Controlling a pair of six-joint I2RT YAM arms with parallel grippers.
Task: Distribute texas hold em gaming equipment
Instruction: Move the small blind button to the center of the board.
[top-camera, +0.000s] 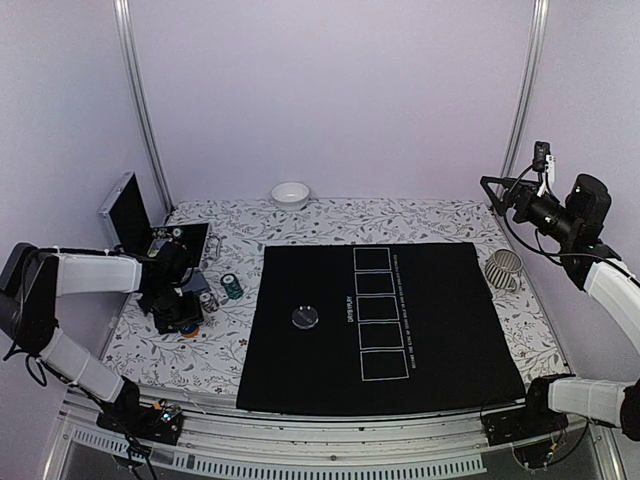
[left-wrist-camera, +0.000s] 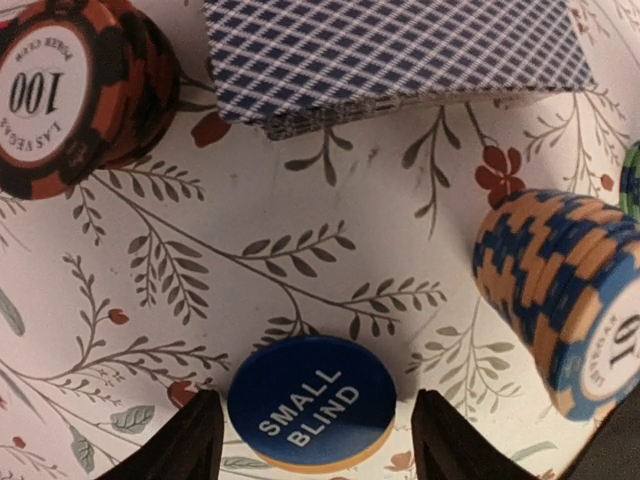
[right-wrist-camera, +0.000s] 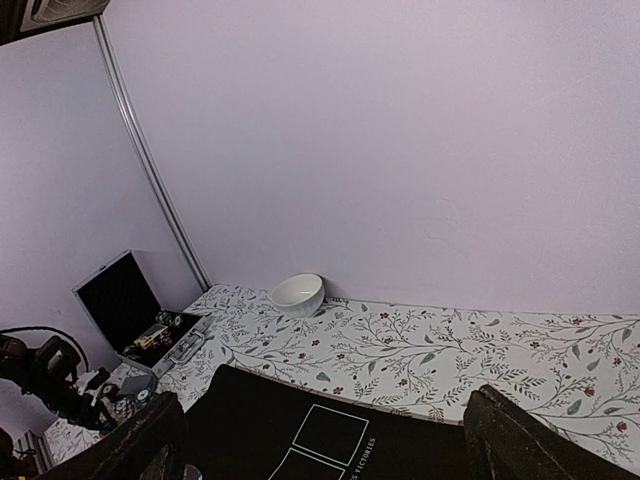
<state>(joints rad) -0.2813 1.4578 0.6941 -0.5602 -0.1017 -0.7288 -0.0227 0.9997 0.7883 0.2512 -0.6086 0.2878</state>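
A blue "SMALL BLIND" button disc (left-wrist-camera: 312, 400) lies flat on the floral cloth, with an orange edge showing under it. My left gripper (left-wrist-camera: 312, 425) is low over it and open, one finger on each side with a gap to the disc. Around it stand a red-and-black "100" chip stack (left-wrist-camera: 60, 95), a blue-and-orange chip stack (left-wrist-camera: 565, 290) and a deck of blue-backed cards (left-wrist-camera: 400, 55). A green chip stack (top-camera: 232, 287) stands right of my left gripper (top-camera: 180, 315). A dark disc (top-camera: 305, 317) rests on the black mat (top-camera: 430, 340). My right gripper (top-camera: 493, 190) is raised at the right, open and empty.
An open case (top-camera: 125, 212) stands at the back left beside the left arm. A white bowl (top-camera: 290, 194) sits against the back wall. A striped cup (top-camera: 505, 270) stands just off the mat's right edge. Metal frame posts rise at both back corners.
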